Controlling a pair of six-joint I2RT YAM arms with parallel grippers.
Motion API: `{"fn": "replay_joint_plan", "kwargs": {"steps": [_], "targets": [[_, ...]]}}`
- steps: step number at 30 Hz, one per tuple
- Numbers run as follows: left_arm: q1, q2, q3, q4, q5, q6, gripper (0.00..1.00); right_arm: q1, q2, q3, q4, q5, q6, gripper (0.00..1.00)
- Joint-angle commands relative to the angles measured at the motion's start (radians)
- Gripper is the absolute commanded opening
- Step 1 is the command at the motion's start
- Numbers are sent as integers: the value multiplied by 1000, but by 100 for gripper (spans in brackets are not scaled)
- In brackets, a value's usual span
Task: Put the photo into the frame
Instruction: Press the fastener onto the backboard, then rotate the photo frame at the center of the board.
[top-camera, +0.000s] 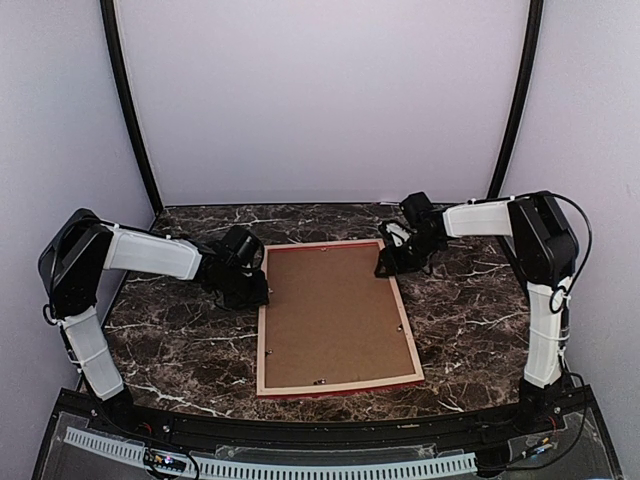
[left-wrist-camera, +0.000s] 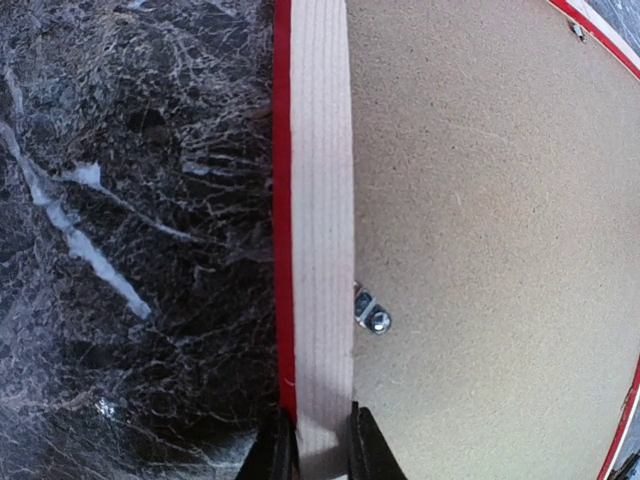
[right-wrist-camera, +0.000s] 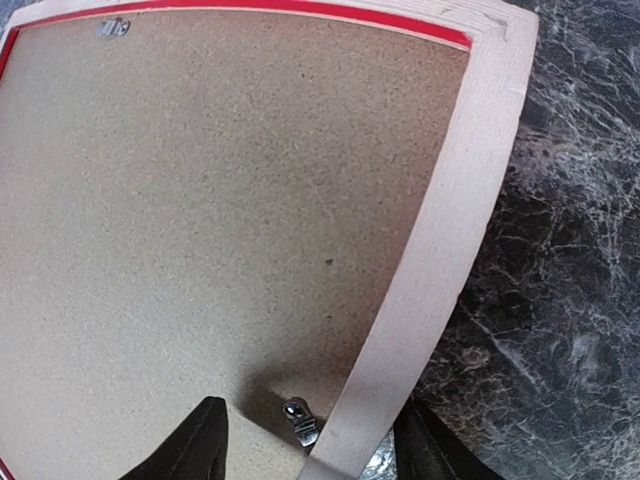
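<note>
The frame lies face down on the marble table, pale wood back upward, with a thin red edge showing. A brown backing board fills it. The photo is hidden. My left gripper is shut on the frame's left rail, one finger on each side of the wood. My right gripper is open over the right rail near the far corner. Its fingers stand wide apart, one over the board, the other outside the rail.
Small metal turn clips sit on the backing board beside the rails. Dark marble table surrounds the frame on all sides. Flat pale walls close off the back and sides.
</note>
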Motion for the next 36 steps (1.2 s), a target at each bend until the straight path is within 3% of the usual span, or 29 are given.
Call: {"fn": "replay_joint_plan", "kwargs": {"steps": [1, 13, 23, 26, 27, 29, 32, 33, 34, 36], "targets": [[-8, -12, -43, -46, 84, -21, 0, 0, -46, -48, 22, 6, 49, 59], [-8, -23, -37, -33, 82, -18, 0, 42, -235, -271, 45, 77, 145, 65], [-8, -59, -34, -38, 63, -4, 4, 58, -236, -341, 63, 151, 169, 45], [-8, -87, -35, -37, 52, 11, 20, 55, -223, -326, 45, 182, 143, 34], [-7, -94, -37, -31, 49, 19, 36, 55, -221, -318, 40, 190, 132, 30], [-7, -130, -63, -9, 29, 33, 53, 53, -211, -300, 39, 189, 106, 21], [-1, -213, -94, 26, -9, 68, 65, 50, -178, -263, 31, 189, 65, 11], [1, -232, -104, 33, -12, 83, 84, 48, -167, -249, 26, 195, 50, 8], [5, -263, -106, 38, -44, 117, 91, 46, -157, -232, 17, 202, 22, 4], [13, -296, -93, 37, -66, 183, 98, 43, -136, -188, 1, 210, -24, 0]]}}
